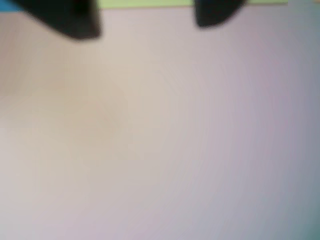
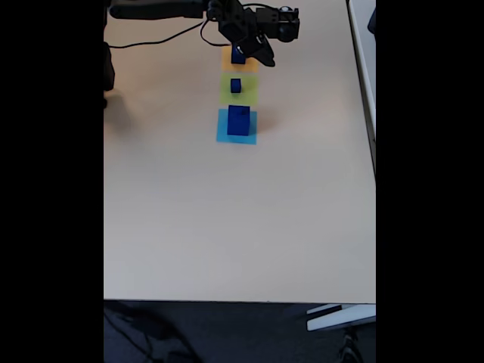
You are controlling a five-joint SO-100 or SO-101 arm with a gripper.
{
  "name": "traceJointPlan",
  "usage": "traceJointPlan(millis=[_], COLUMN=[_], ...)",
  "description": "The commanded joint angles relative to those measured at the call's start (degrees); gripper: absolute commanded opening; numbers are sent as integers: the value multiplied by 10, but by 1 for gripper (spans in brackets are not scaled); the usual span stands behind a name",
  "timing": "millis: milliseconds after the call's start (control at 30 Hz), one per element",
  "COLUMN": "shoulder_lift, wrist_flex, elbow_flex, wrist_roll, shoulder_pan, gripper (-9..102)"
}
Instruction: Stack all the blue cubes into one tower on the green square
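**Blue cubes on three squares, the hand at the far one**

Blue is spread down a short column of paper squares on the pale table (image 2: 227, 227). In the fixed view the biggest cube (image 2: 238, 120) stands on the light-blue square (image 2: 224, 136) nearest the camera. A small cube (image 2: 236, 85) sits on the green square (image 2: 252, 90) in the middle. A middle-sized cube (image 2: 239, 54) rests on the orange square (image 2: 249, 66) at the far end, with the hand (image 2: 253, 50) right at it. No tower stands yet.

In the wrist view the hand (image 1: 145, 20) shows two dark fingers (image 1: 75, 22) with nothing between them; it is nearly shut and carrying nothing. A strip of green shows along the top edge of that picture, which is badly blurred.

Judging from this, the step in hand is a pick from the green square. To do it well, the hand should centre over the cube, square to two flat faces, and come low before closing.

The order deserves thought: the small cube holds the target square, so a stable stack probably needs it moved aside and the biggest cube placed first.
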Motion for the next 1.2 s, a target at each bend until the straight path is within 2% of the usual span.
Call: traceJointPlan(millis=[0,200,467,1167], shoulder_lift=[6,12,19,54], wrist_flex=[-11,-43,-151,-177], elbow_flex=[11,86,204,283], wrist_roll=[16,54,72,42], shoulder_pan=[-21,-52,-67,-50], gripper=[11,19,28,26])
